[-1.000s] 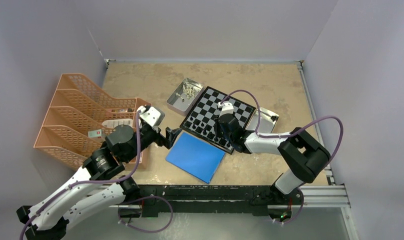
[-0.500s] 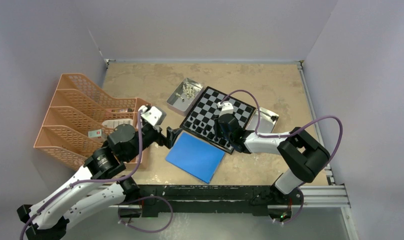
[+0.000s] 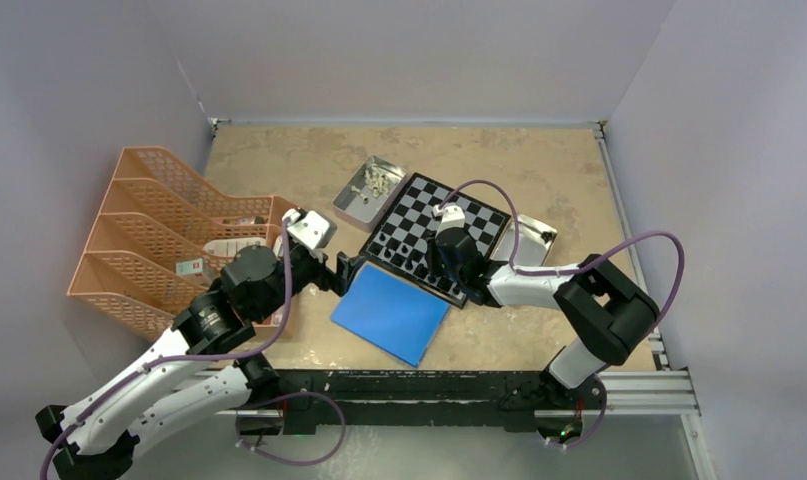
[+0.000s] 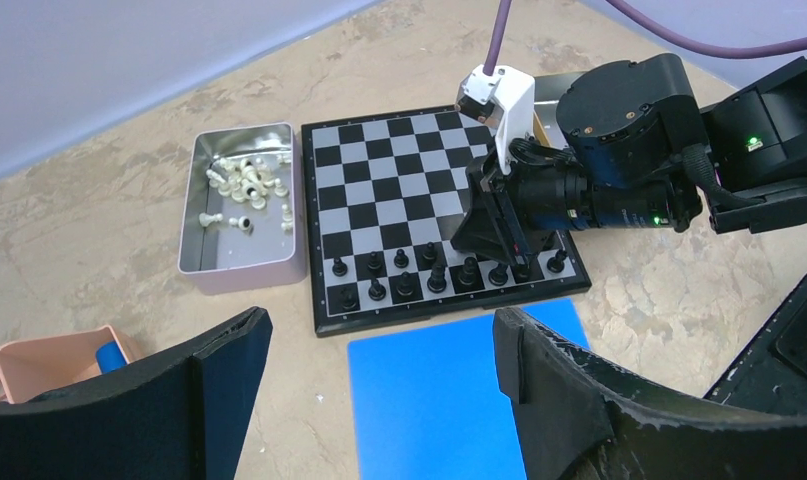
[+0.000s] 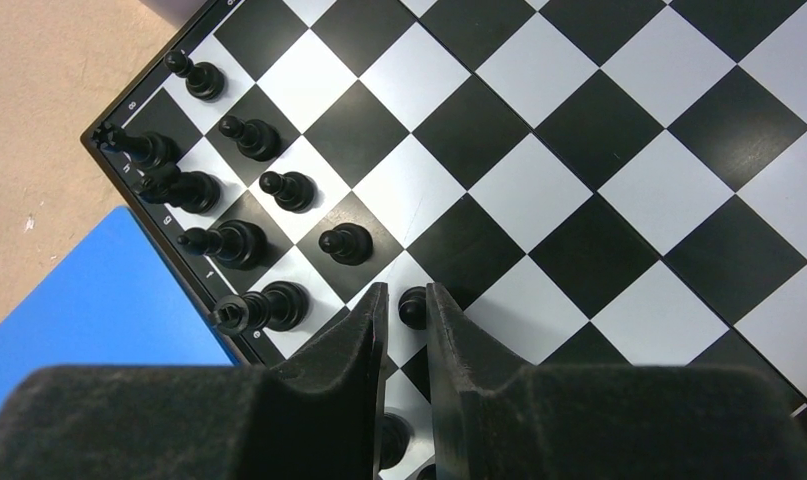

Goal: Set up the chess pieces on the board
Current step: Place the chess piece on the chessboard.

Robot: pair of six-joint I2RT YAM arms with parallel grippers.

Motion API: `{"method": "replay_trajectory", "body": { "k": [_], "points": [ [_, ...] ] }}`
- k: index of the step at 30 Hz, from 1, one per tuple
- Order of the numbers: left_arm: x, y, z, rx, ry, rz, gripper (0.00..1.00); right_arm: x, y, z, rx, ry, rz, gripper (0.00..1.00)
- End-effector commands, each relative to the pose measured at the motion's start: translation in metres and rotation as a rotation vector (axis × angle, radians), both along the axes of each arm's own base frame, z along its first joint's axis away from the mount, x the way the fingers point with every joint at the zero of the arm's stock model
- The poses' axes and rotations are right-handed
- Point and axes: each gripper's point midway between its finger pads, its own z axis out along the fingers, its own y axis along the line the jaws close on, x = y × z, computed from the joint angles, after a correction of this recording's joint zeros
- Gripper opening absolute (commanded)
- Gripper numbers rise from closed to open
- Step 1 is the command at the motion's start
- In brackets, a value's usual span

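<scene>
The board point(image 3: 414, 205) lies at mid table, and also shows in the left wrist view point(image 4: 399, 190) and the right wrist view point(image 5: 579, 180). Black chess pieces point(image 4: 429, 275) stand on its two near rows. Cream pieces point(image 4: 244, 185) lie in a tin point(image 3: 354, 205). My right gripper point(image 3: 441, 268) is down on the board. Its jaws point(image 5: 407, 300) stand a narrow gap apart round a black pawn point(image 5: 411, 307) in the pawn row. The pawn touches the right finger and a sliver of white shows on its left. My left gripper point(image 4: 379, 330) is wide open and empty over the blue sheet's edge.
A blue sheet point(image 3: 391, 313) lies in front of the board. A peach file rack point(image 3: 159, 230) stands at the left. A second tin point(image 3: 539, 235) sits at the board's right, under the right arm's cable. Walls close in the back and sides.
My left arm has shifted a little to the right, toward the board. The right gripper has stayed put on the board.
</scene>
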Motion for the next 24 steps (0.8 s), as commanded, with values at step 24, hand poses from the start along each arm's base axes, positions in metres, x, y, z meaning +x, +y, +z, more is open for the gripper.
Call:
{"method": "replay_trajectory", "body": {
  "k": [24],
  "points": [
    [0.004,0.0028,0.0029,-0.012,0.008,0.034,0.82,0.0074,0.0137,0.0273,0.065,-0.025,-0.004,0.23]
  ]
}}
